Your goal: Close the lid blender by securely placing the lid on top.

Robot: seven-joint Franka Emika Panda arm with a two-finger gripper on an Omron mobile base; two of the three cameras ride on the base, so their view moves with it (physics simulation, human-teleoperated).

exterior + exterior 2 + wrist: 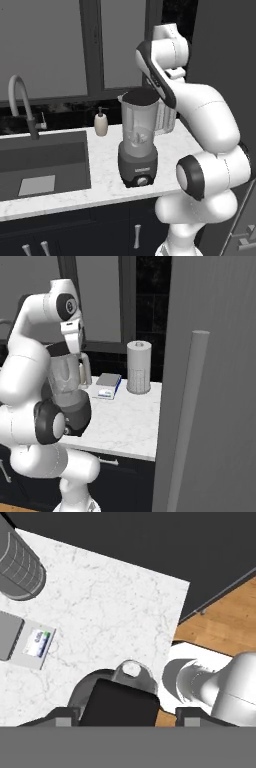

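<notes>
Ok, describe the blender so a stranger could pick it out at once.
Start at the white marble counter right of the dark sink. The blender stands near its front edge: a tall clear jar on a dark grey base with a front knob. The beige soap bottle behind it is far smaller and opaque.

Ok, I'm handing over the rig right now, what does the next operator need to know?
Gripper: fingertips spread to either side of the lid, apparently open just above it.
Flat round black lid: sits on the mouth of the tall clear blender jar with dark grey base, on the white marble counter beside the sink.
Done: lid placed on top.
Left: check it is seated squarely, then lift the arm clear.
</notes>
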